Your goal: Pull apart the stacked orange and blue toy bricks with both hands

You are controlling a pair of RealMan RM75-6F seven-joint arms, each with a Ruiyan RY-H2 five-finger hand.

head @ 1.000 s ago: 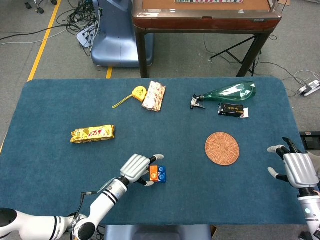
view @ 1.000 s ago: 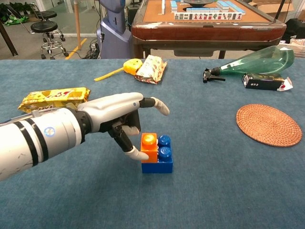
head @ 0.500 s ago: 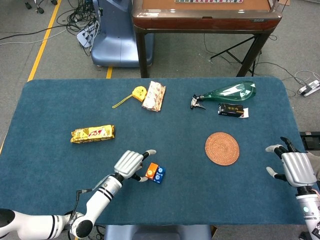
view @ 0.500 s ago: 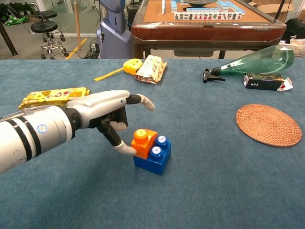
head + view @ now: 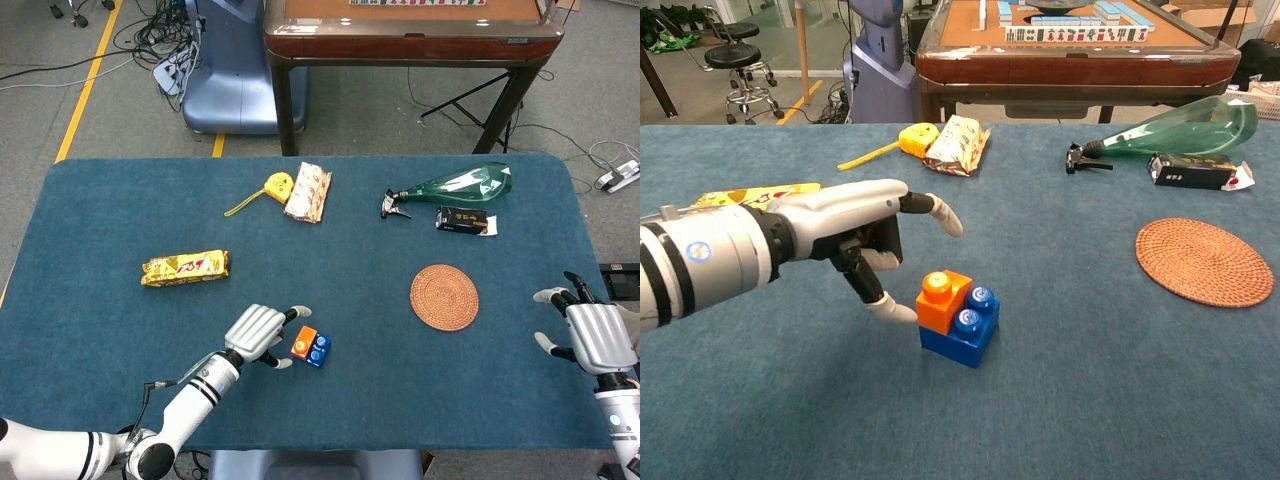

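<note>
Left hand (image 5: 855, 245), fingers apart, holds nothing, one fingertip touching orange brick (image 5: 943, 299) stacked on blue brick (image 5: 962, 334); right hand (image 5: 590, 335) open at desk (image 5: 90, 330) edge.

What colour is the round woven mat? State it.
Reddish-brown, a round woven mat with a fine spiral weave; the chest view shows it best.

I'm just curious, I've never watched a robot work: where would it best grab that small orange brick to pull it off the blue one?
Probably by the orange brick's bare side walls, from the left, since the blue brick's studs crowd its right.
</note>
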